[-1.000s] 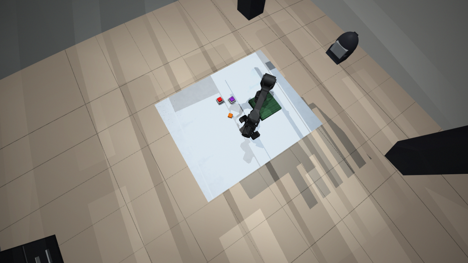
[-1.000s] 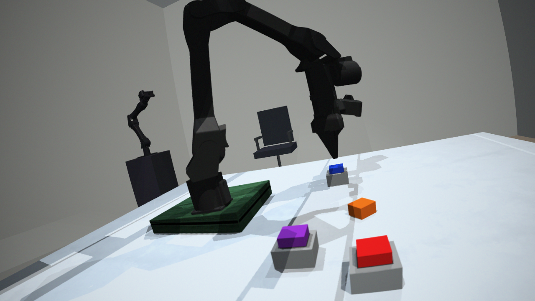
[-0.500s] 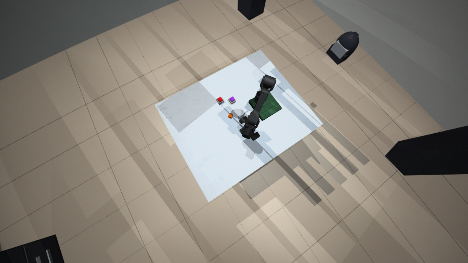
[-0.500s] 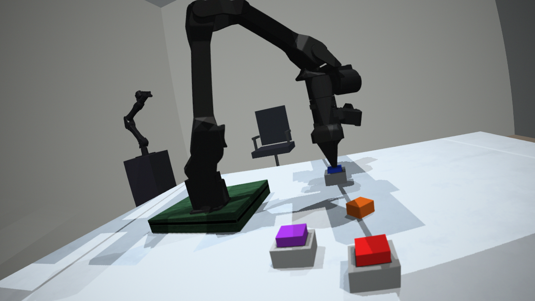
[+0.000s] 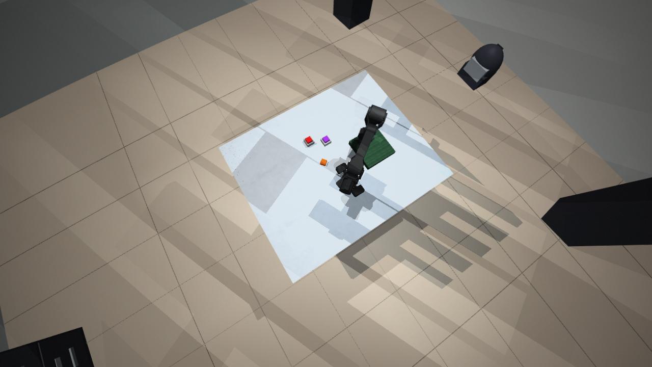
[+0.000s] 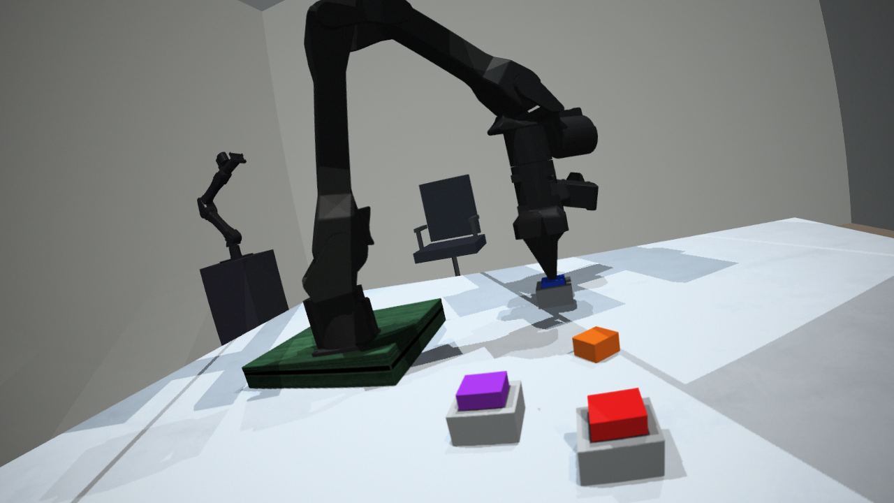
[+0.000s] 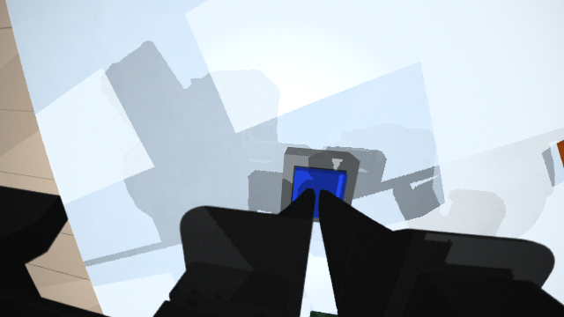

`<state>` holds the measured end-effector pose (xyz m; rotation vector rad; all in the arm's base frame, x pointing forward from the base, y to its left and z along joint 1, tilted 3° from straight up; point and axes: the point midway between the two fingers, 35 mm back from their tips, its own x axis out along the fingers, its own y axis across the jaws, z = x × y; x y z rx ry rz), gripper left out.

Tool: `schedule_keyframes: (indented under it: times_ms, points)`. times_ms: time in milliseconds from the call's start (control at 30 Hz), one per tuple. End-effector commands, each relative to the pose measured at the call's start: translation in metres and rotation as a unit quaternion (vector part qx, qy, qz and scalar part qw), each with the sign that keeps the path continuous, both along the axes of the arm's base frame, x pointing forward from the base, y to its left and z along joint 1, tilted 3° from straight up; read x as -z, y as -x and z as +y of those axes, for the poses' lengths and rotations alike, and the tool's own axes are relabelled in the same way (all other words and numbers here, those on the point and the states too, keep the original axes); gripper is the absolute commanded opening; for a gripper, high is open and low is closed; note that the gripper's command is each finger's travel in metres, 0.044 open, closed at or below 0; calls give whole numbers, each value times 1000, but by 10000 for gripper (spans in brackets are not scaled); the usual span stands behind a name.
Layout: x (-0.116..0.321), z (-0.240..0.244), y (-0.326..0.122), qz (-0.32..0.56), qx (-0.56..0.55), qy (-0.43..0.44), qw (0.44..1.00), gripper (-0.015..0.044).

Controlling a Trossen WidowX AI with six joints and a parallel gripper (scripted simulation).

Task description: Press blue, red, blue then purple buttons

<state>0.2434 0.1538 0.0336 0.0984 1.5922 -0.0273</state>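
My gripper (image 6: pixel 552 276) (image 7: pixel 315 195) is shut and empty, pointing down. Its fingertips are at the top of the blue button (image 6: pixel 548 283) (image 7: pixel 323 176), which sits low in its grey housing. In the top view the arm hides the blue button. The red button (image 5: pixel 308 139) (image 6: pixel 617 413) stands raised in its grey housing, nearest the exterior camera. The purple button (image 5: pixel 326 139) (image 6: pixel 482 390) also stands raised, beside the red one and nearer the arm's base.
An orange block (image 5: pixel 323 161) (image 6: pixel 596 344) (image 7: pixel 560 151) lies between the blue button and the red and purple buttons. The arm's base stands on a green board (image 5: pixel 382 150) (image 6: pixel 399 350) on the white table top (image 5: pixel 291 246).
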Motion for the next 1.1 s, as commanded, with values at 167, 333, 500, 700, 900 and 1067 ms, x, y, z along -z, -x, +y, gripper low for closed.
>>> schedule_keyframes:
  times_ms: [167, 333, 500, 700, 900, 1067]
  points:
    - [-32, -2, -1, 0, 2, 3, 1000, 20]
    - [-42, -2, -2, 0, 2, 3, 1000, 20]
    - [-94, -5, -2, -1, 2, 3, 1000, 20]
    - [-93, -23, -15, -4, 6, 7, 1000, 20]
    - [-88, -108, -52, -10, 23, 25, 999, 20]
    - [-87, -177, -63, -7, 21, 28, 999, 20]
